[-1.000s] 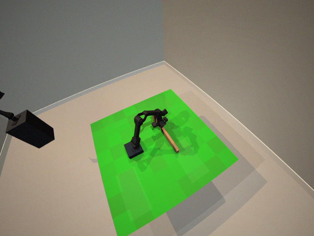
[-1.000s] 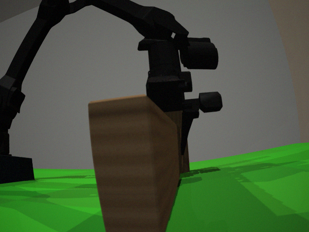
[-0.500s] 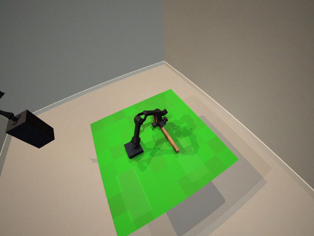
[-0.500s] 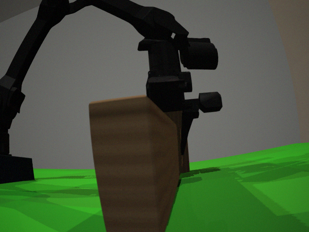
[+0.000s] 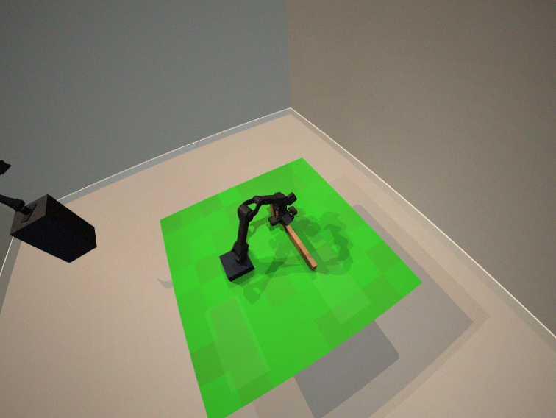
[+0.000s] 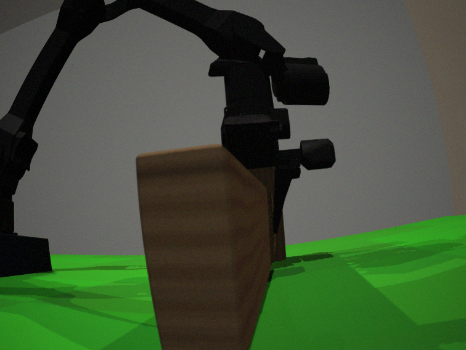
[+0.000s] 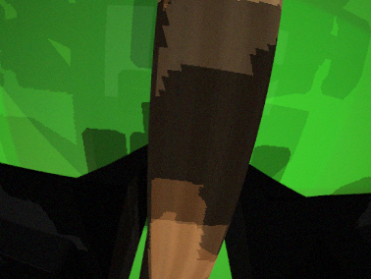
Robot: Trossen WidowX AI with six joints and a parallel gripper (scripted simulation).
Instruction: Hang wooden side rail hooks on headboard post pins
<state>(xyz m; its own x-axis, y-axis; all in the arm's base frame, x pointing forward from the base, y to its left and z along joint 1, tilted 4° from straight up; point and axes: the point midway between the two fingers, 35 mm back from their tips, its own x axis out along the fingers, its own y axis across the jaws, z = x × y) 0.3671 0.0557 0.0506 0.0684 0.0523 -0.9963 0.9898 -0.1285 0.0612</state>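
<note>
The wooden side rail runs from under my gripper across the green surface; its far end is nearest the exterior camera, where its underside is cut off. My gripper points down and is shut on the rail, one finger on each side. The headboard post stands upright just beyond the gripper, mostly hidden behind it and the rail. The hooks, the slot and the pins do not show, so I cannot tell whether they touch.
My arm's dark base stands to the left of the rail on the green surface. The arm arches over from the base to the gripper. A large dark block with another arm on it is at the far left of the top view.
</note>
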